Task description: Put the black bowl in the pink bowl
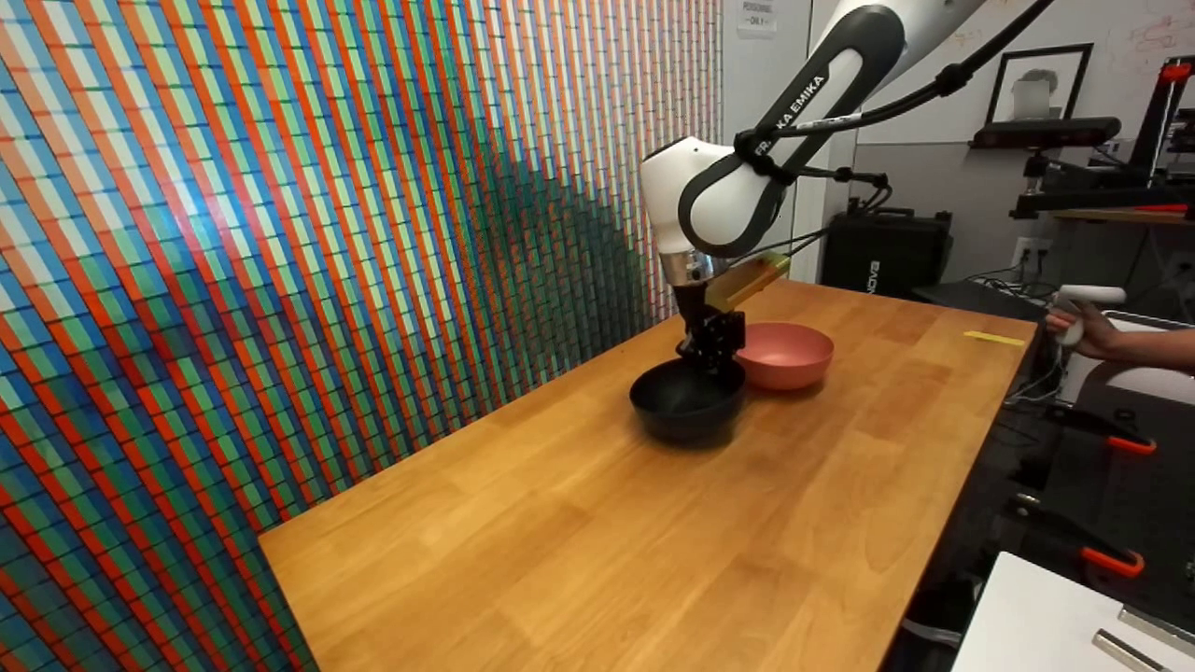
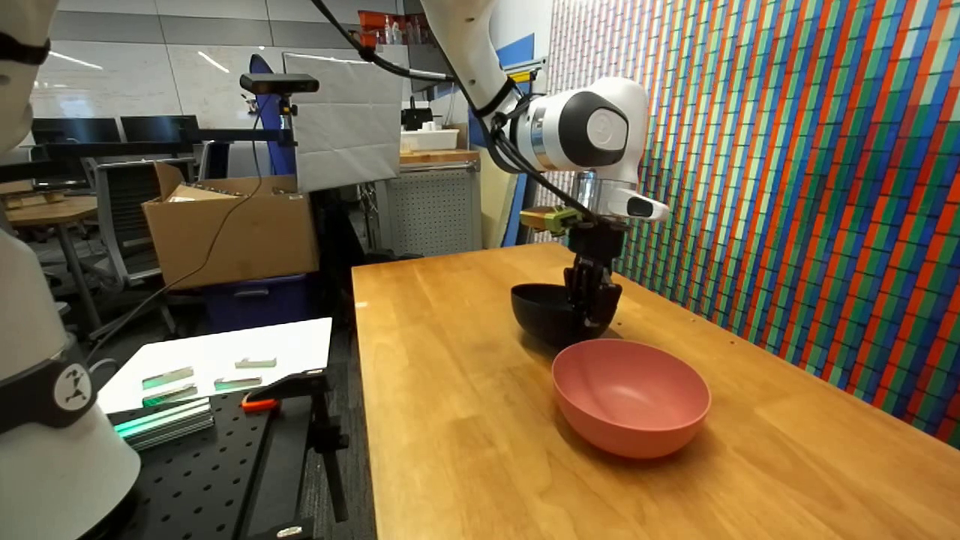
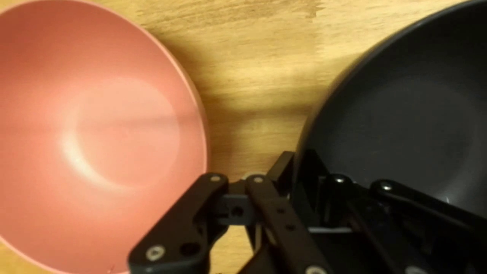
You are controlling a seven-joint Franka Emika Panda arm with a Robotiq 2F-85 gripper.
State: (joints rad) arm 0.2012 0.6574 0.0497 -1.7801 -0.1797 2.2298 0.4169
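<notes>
- The pink bowl point(image 2: 631, 398) sits upright on the surface point(image 2: 450, 427).
- The black bowl point(image 3: 411, 121) is just beside the pink bowl; in the wrist view a band of surface shows between them.
- The hand point(image 3: 298, 164) is narrow, holding the black bowl by its rim on the side toward the pink bowl, one tip inside the black bowl and one outside.
- The black bowl is about upright; whether its base touches the surface, I cannot tell.
- Yellow tape point(image 1: 994, 338) lies on the surface, well apart from the pink bowl.
- A patterned wall point(image 1: 327, 233) runs beside the surface, apart from the pink bowl.
</notes>
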